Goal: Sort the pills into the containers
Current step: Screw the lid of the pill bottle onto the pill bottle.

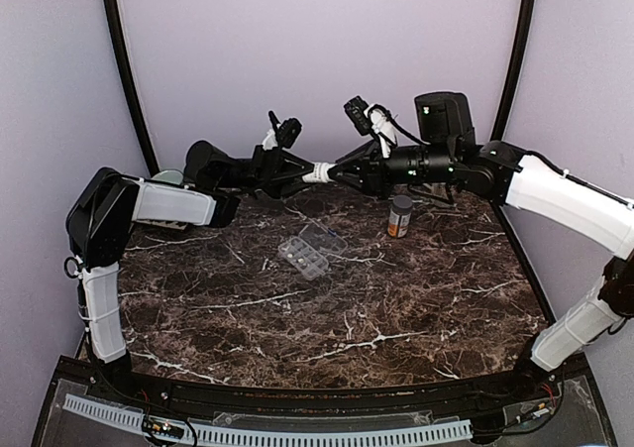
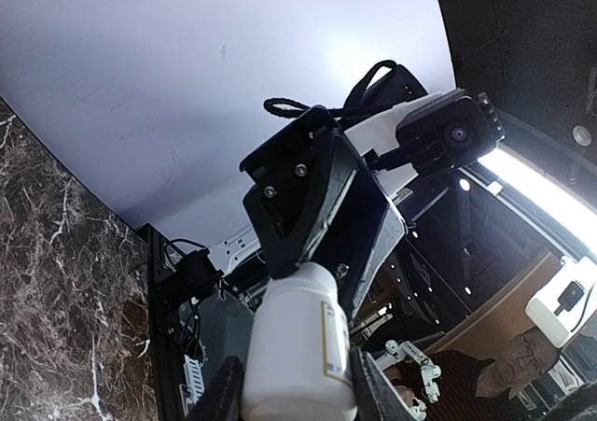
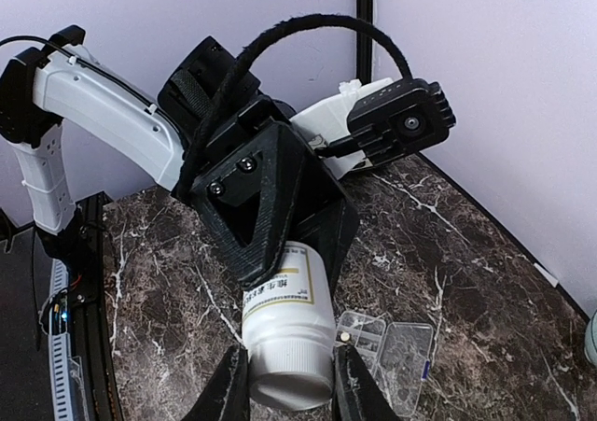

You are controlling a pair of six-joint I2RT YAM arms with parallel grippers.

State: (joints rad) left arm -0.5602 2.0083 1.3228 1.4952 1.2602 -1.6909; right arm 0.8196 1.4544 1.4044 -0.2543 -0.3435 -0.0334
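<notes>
A small white bottle (image 1: pixel 319 172) with a yellow-edged label is held in the air above the back of the table, between both grippers. My left gripper (image 1: pixel 303 172) is shut on the bottle's body (image 2: pixel 300 346). From the other side, my right gripper (image 1: pixel 337 172) is shut on the ribbed cap end (image 3: pixel 291 374). The containers are the compartments of a clear organiser box (image 1: pixel 307 251), which lies below on the marble with its lid open. One small pill (image 3: pixel 346 335) lies in a compartment. Whatever is inside the bottle is hidden.
An amber bottle (image 1: pixel 400 216) with a grey cap stands on the table right of the organiser. A pale green object (image 1: pixel 168 177) sits behind the left arm at the back left. Lilac walls close off the back and both sides.
</notes>
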